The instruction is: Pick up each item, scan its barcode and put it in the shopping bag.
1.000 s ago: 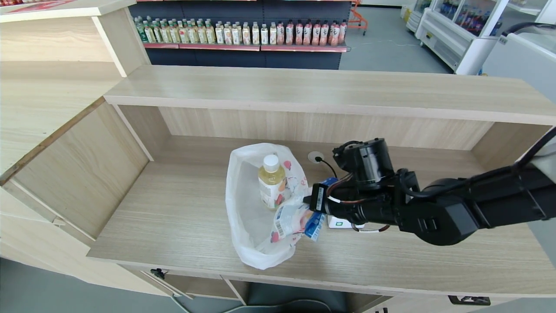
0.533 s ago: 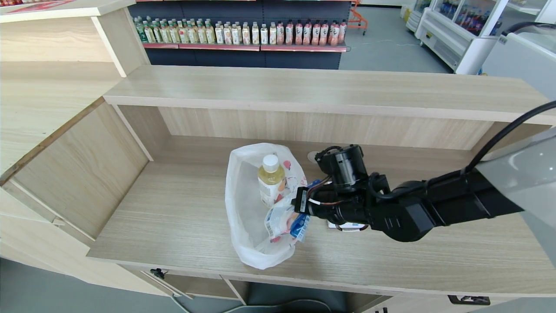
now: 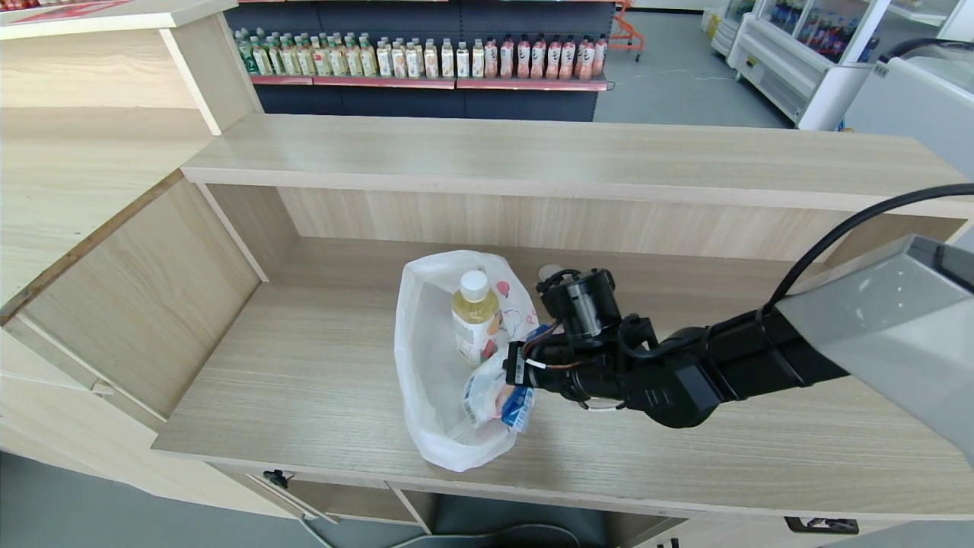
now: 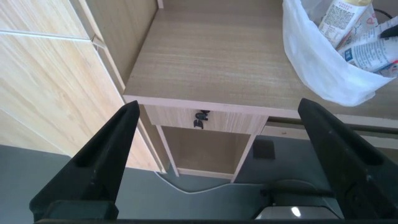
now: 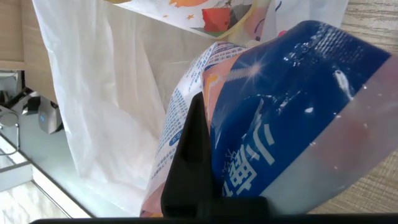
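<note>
- I am keeping the right gripper closed on a glossy blue, white and pink foil snack packet. In the right wrist view one black finger is pressing against the packet's crinkled film.
- The packet is hanging at the mouth of the thin white plastic shopping bag, on the bag's side nearer the right edge of the light wooden counter. The bag itself is lying near the counter's front edge, about midway along it.
- A clear plastic bottle of yellowish drink with a white cap is standing inside the bag, toward the back edge.
- I am holding the left gripper raised, off the front edge of the counter, with its two black fingers spread wide and nothing between them.
- Handling, as I am judging it: the packet is looking light, soft and air-filled, so its film is likely slippery and its contents crushable. I would be gripping a flat seam or the upper margin with modest force, not the puffed middle.
- The bag is looking limp but is holding its own mouth open. I am expecting its wall to fold or drag if the packet is brushing it, so I am favouring a release well inside the opening.
</note>
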Motion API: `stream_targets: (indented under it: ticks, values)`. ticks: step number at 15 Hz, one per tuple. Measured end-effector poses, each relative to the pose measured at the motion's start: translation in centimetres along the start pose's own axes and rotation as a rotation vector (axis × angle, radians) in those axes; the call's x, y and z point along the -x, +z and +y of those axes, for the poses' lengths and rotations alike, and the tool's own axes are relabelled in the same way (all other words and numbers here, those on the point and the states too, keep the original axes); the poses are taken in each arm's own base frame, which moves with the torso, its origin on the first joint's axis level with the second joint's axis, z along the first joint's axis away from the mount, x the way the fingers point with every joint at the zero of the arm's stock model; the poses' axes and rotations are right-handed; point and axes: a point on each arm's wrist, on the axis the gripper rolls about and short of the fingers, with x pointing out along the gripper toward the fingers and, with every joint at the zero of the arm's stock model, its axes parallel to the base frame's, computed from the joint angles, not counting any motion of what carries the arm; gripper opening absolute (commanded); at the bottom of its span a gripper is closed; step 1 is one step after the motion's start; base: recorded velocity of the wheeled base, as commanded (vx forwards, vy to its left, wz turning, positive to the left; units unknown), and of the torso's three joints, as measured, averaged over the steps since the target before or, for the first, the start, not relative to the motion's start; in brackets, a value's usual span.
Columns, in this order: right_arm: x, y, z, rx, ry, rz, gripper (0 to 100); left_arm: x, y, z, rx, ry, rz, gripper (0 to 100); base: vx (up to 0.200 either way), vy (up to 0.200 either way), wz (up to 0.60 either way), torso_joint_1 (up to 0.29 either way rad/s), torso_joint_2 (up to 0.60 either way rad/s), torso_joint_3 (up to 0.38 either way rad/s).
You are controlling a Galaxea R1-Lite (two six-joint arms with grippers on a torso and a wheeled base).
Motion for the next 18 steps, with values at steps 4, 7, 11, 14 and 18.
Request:
stream_targets:
  ticks: [4,7,11,14,18]
  values:
    - [0.0,0.4,0.5,0.002,0.037,-0.038,100,0.0,0.0,0.0,0.000,0.000,0.000,100,0.000,0.000,0.00,0.000,0.00,0.000]
    - [0.1,0.5,1.2,0.003,0.069,-0.064,100,0.0,0.0,0.0,0.000,0.000,0.000,100,0.000,0.000,0.00,0.000,0.00,0.000]
    - [1.7,1.5,2.0,-0.014,0.133,-0.106,100,0.0,0.0,0.0,0.000,0.000,0.000,100,0.000,0.000,0.00,0.000,0.00,0.000]
    - [3.2,2.5,-0.2,-0.045,0.086,-0.128,100,0.0,0.0,0.0,0.000,0.000,0.000,100,0.000,0.000,0.00,0.000,0.00,0.000]
    - [6.0,4.6,-1.9,-0.074,0.058,-0.198,100,0.0,0.0,0.0,0.000,0.000,0.000,100,0.000,0.000,0.00,0.000,0.00,0.000]
